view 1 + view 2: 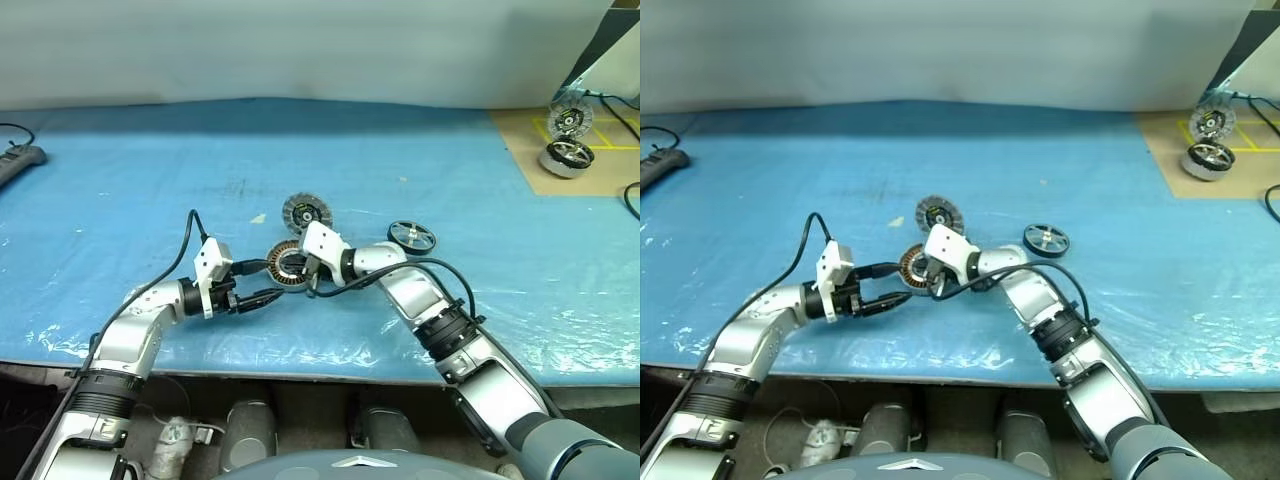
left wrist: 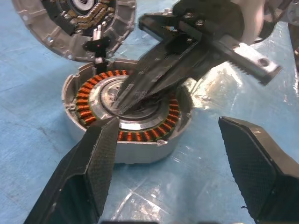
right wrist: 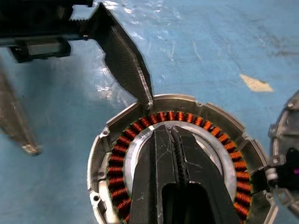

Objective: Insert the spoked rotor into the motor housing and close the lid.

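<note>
**Two grippers at the motor housing, rotor not yet picked up**

Both of your grippers crowd the motor housing (image 2: 126, 119), and neither holds anything. Your right gripper (image 3: 170, 133) has its fingers pressed together, their tips over the shiny centre inside the ring of copper windings; whether they touch it you cannot tell. Your left gripper (image 2: 168, 135) is spread wide just beside the housing, one finger (image 2: 96, 163) close against its outer wall, the other well clear on the blue table cover (image 1: 130, 180).

The lid (image 2: 74, 23) stands swung open past the housing, on the far side from your left gripper, its ribbed face with the dark centre turned towards you. It looks joined to the rim by a small hinge.

The spoked rotor (image 1: 411, 237) lies flat on the cover, out beyond your right forearm and well apart from both grippers. One more motor sits on a brown mat far off past it; leave that alone.

You look to be at the steadying step, before insertion. Judging from this, your next move calls for lifting the right gripper out of the housing, swinging it outward to the rotor and opening it to pinch the rim or a spoke. Bracing the housing with the left may help keep it from sliding.
</note>
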You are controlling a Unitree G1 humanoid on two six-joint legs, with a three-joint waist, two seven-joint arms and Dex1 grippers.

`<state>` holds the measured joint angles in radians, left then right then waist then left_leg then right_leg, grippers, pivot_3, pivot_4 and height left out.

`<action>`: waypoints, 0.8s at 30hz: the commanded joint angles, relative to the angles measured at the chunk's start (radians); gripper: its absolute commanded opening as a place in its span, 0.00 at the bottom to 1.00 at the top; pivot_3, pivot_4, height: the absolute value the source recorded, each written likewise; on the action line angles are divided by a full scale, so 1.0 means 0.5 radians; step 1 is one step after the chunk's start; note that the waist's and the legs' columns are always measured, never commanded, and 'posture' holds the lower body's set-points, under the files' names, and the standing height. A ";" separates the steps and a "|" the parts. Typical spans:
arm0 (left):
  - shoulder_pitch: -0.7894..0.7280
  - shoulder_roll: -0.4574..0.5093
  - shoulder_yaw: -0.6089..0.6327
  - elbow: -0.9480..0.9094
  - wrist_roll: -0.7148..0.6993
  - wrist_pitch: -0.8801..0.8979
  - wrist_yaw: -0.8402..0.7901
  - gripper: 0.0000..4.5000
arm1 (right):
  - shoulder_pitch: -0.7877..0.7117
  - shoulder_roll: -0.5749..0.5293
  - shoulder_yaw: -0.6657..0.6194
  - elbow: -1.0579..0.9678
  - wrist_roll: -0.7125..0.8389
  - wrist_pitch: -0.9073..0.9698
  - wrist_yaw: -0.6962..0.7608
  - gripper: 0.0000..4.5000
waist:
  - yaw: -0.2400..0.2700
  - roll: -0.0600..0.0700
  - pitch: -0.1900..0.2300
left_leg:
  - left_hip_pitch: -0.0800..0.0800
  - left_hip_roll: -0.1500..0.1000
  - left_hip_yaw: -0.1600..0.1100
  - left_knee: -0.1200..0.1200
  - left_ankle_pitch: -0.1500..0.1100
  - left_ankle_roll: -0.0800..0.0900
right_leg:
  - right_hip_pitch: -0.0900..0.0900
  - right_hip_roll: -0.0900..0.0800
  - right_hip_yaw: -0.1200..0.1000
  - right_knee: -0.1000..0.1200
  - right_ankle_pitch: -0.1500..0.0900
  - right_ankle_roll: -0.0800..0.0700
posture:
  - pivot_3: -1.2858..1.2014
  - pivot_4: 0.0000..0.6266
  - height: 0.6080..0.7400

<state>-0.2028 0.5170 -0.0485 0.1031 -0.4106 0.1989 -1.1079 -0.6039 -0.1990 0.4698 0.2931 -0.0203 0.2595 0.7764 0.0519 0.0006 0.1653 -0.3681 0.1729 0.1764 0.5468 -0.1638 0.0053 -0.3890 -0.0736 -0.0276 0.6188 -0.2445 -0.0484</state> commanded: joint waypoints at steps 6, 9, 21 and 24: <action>-0.007 0.183 0.149 -0.498 -0.223 0.363 0.053 0.81 | 0.089 0.108 -0.187 0.070 0.157 0.351 -0.030 0.00 | 0.010 0.000 0.000 | 0.005 -0.003 0.000 -0.002 0.000 0.000 | 0.003 0.000 0.004 0.000 -0.008 0.013 | 0.52 0.24 1.00; 0.013 0.204 0.165 -0.615 -0.267 0.459 0.100 0.81 | 0.082 0.173 -0.427 -0.094 0.462 0.544 0.050 0.00 | 0.017 0.000 0.000 | 0.001 -0.004 0.000 -0.001 0.000 0.000 | 0.002 0.000 0.005 -0.001 -0.006 0.011 | 0.52 0.24 1.00; 0.038 0.078 0.039 -0.474 -0.139 0.320 0.142 0.81 | -0.006 0.181 -0.692 -0.343 0.832 0.806 0.071 0.00 | -0.012 -0.001 0.001 | -0.043 -0.001 0.000 -0.004 0.002 -0.007 | -0.039 0.002 -0.003 -0.002 0.001 -0.001 | 0.52 0.24 1.00; -0.032 0.083 0.065 -0.411 -0.143 0.327 0.146 0.81 | 0.040 0.096 -0.595 -0.422 0.760 0.768 0.087 0.00 | -0.010 -0.002 0.002 | -0.043 -0.001 0.000 -0.002 0.002 -0.007 | -0.037 0.001 -0.002 -0.003 0.001 -0.002 | 0.52 0.24 1.00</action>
<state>-0.1947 0.5514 -0.0404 -0.0984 -0.4821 0.3799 -1.0320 -0.5900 -0.1359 0.1477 0.1489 0.3710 0.6635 0.8066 0.0471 -0.0002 0.1662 -0.3894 0.1724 0.1762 0.5463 -0.1628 0.0018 -0.4071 -0.0730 -0.0286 0.6173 -0.2442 -0.0492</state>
